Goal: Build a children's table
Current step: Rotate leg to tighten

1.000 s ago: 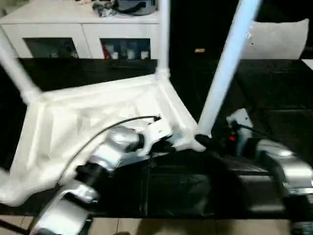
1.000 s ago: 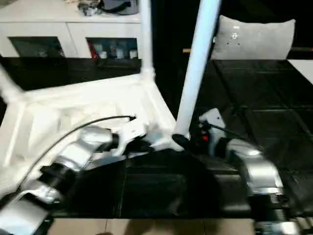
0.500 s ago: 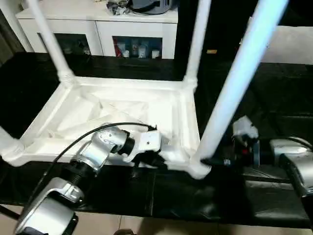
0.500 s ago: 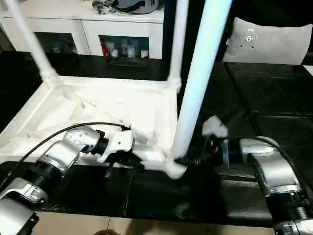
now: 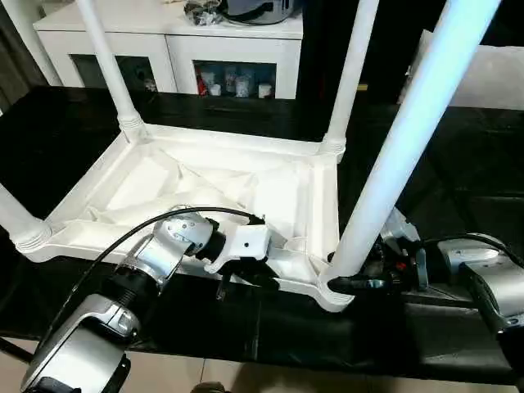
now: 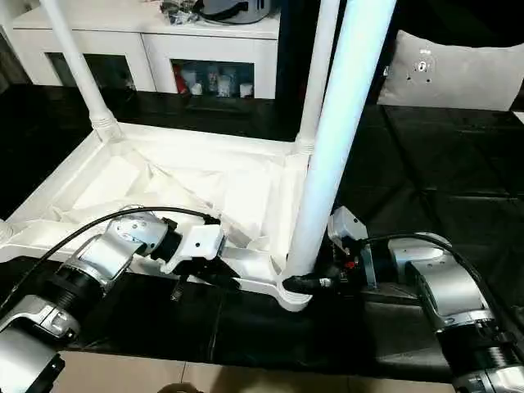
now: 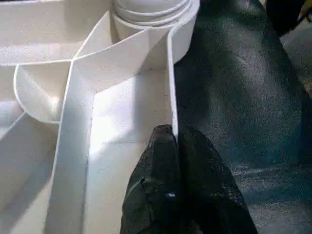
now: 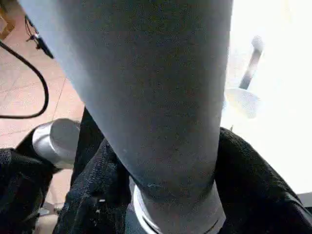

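The children's table (image 5: 164, 176) lies upside down on the black worktable (image 5: 467, 172), ribbed underside up. White legs stand upright in its corner sockets: far left (image 5: 105, 61), far right (image 5: 354, 74), near right (image 5: 409, 139) and near left (image 5: 12, 217). My left gripper (image 5: 255, 277) is at the near rim, shut on the thin rim wall (image 7: 171, 97). My right gripper (image 6: 301, 282) sits at the base of the near right leg (image 8: 156, 97). Its black fingers (image 8: 92, 195) press against both sides of that leg just above the socket.
A white cabinet (image 5: 229, 49) with glass doors stands behind the worktable. A grey cushion (image 6: 458, 74) lies at the back right. The worktable's front edge runs just below my arms, with tan floor (image 5: 246, 381) beyond it. A black cable (image 5: 123, 241) arcs over my left forearm.
The whole picture has shifted, so the camera has moved. My right gripper's fingers have closed in around the base of the near right leg. The left gripper has kept its hold on the rim.
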Controlling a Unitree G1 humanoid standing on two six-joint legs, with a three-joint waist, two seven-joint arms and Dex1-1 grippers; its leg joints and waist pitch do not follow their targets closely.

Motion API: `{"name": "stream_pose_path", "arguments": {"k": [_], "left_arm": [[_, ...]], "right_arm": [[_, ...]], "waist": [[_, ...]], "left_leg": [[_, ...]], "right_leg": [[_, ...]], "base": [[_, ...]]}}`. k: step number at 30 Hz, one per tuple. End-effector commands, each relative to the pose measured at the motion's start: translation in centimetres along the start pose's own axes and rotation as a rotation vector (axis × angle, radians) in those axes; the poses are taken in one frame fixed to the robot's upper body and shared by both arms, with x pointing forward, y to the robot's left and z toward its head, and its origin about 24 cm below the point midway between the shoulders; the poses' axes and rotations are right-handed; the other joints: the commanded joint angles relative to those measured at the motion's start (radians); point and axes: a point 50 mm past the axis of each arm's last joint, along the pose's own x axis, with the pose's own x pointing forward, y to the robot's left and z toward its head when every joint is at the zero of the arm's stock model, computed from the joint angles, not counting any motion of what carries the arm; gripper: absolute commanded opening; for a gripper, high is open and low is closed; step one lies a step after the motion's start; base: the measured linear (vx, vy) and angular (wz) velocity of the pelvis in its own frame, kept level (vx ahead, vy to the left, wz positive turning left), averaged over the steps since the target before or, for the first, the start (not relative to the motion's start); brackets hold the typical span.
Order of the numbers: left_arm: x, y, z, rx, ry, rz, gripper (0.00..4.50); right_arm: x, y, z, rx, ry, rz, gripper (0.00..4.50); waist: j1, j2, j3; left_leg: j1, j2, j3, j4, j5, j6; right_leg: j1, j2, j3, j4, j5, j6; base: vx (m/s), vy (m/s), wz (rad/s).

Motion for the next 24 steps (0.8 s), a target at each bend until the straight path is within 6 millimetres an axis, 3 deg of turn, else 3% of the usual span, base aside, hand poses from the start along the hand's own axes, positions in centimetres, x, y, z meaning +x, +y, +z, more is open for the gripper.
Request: {"name": "stream_pose_path", "arguments": {"k": [1, 6, 7, 8, 10, 12, 15, 16, 17, 19, 21, 22, 24], "left_arm": [[0.5, 0.3, 1.0, -0.005, -0.025, 0.006, 0.0], [1.5, 1.4, 1.6, -0.136, -0.071, 0.163, 0.0], [1.8, 1.6, 1.8, -0.164, -0.081, 0.2, 0.0], [1.9, 1.8, 2.0, -0.176, -0.085, 0.22, 0.0], [2.3, 2.1, 2.2, -0.208, -0.089, 0.264, 0.0], [2.8, 2.5, 2.5, -0.245, -0.085, 0.341, 0.0], [3.1, 2.8, 2.7, -0.267, -0.085, 0.395, 0.0], [3.9, 3.2, 3.5, -0.319, -0.117, 0.481, 0.0], [3.9, 3.2, 3.5, -0.319, -0.117, 0.481, 0.0], [4.6, 3.3, 4.1, -0.335, -0.132, 0.521, 0.0], [4.7, 3.2, 4.2, -0.325, -0.13, 0.513, 0.0], [4.6, 3.0, 4.2, -0.302, -0.129, 0.498, 0.0], [4.5, 3.0, 4.1, -0.294, -0.128, 0.494, 0.0]], "right_arm": [[1.0, 0.3, 0.1, 0.072, -0.079, 0.009, 2.07], [2.8, -1.5, 0.6, 0.158, -0.145, -0.263, 2.07], [3.2, -2.1, 0.7, 0.188, -0.15, -0.335, 2.07], [3.4, -2.3, 0.7, 0.208, -0.151, -0.374, 2.07], [3.9, -2.9, 0.8, 0.242, -0.144, -0.453, 2.07], [4.5, -3.6, 0.9, 0.26, -0.138, -0.57, 2.07], [4.8, -4.0, 0.9, 0.274, -0.137, -0.651, 2.07], [5.3, -4.6, 1.0, 0.287, -0.158, -0.778, 2.07], [5.3, -4.6, 1.0, 0.287, -0.158, -0.778, 2.07], [5.9, -4.4, 1.3, 0.28, -0.201, -0.798, 2.74], [5.9, -4.1, 1.4, 0.282, -0.226, -0.767, 2.83], [5.8, -3.8, 1.6, 0.273, -0.248, -0.729, 2.96], [5.6, -3.7, 1.6, 0.26, -0.248, -0.719, 3.16]], "waist": [[-0.004, -0.011, -0.066], [-0.023, -0.013, -0.055], [-0.036, -0.014, -0.052], [-0.047, -0.019, -0.053], [-0.063, -0.016, -0.053], [-0.08, -0.016, -0.056], [-0.087, -0.017, -0.059], [-0.089, -0.015, -0.059], [-0.089, -0.015, -0.059], [-0.086, -0.013, -0.064], [-0.086, -0.014, -0.069], [-0.084, -0.013, -0.067], [-0.081, -0.014, -0.067]], "left_leg": [[-0.002, 0.085, -0.028, -0.063, -0.024, 0.093], [0.007, 0.071, -0.025, -0.07, -0.087, 0.049], [0.007, 0.068, -0.028, -0.073, -0.095, 0.03], [0.001, 0.061, -0.031, -0.071, -0.102, 0.023], [0.003, 0.058, -0.03, -0.07, -0.104, 0.029], [-0.001, 0.055, -0.03, -0.067, -0.094, 0.038], [-0.002, 0.051, -0.027, -0.065, -0.07, 0.048], [-0.001, 0.058, -0.027, -0.068, -0.047, 0.056], [-0.001, 0.058, -0.027, -0.068, -0.047, 0.056], [-0.003, 0.067, -0.031, -0.068, -0.018, 0.069], [-0.007, 0.072, -0.035, -0.066, 0.006, 0.084], [-0.008, 0.076, -0.034, -0.063, 0.03, 0.109], [-0.009, 0.07, -0.031, -0.061, 0.034, 0.119]], "right_leg": [[0.061, -0.114, 0.085, -0.07, -0.244, -0.068], [0.058, -0.11, 0.076, -0.097, -0.399, -0.022], [0.058, -0.107, 0.071, -0.101, -0.429, -0.01], [0.067, -0.108, 0.063, -0.108, -0.464, 0.015], [0.063, -0.106, 0.063, -0.114, -0.467, 0.026], [0.063, -0.104, 0.065, -0.112, -0.435, 0.018], [0.063, -0.102, 0.066, -0.109, -0.415, 0.009], [0.059, -0.102, 0.07, -0.101, -0.385, -0.005], [0.059, -0.102, 0.07, -0.101, -0.385, -0.005], [0.063, -0.106, 0.076, -0.089, -0.306, -0.035], [0.065, -0.107, 0.081, -0.075, -0.238, -0.053], [0.063, -0.11, 0.085, -0.066, -0.168, -0.081], [0.067, -0.112, 0.086, -0.065, -0.156, -0.09]], "base": [[0.0, 0.0, 0.0], [0.0, 0.0, 0.0], [0.0, 0.0, 0.0], [0.0, 0.0, 0.0], [0.0, 0.0, 0.0], [0.0, 0.0, 0.0], [0.0, 0.0, 0.0], [0.0, 0.0, 0.0], [0.0, 0.0, 0.0], [0.0, 0.0, 0.0], [0.0, 0.0, 0.0], [0.0, 0.0, 0.0], [0.0, 0.0, 0.0]]}}
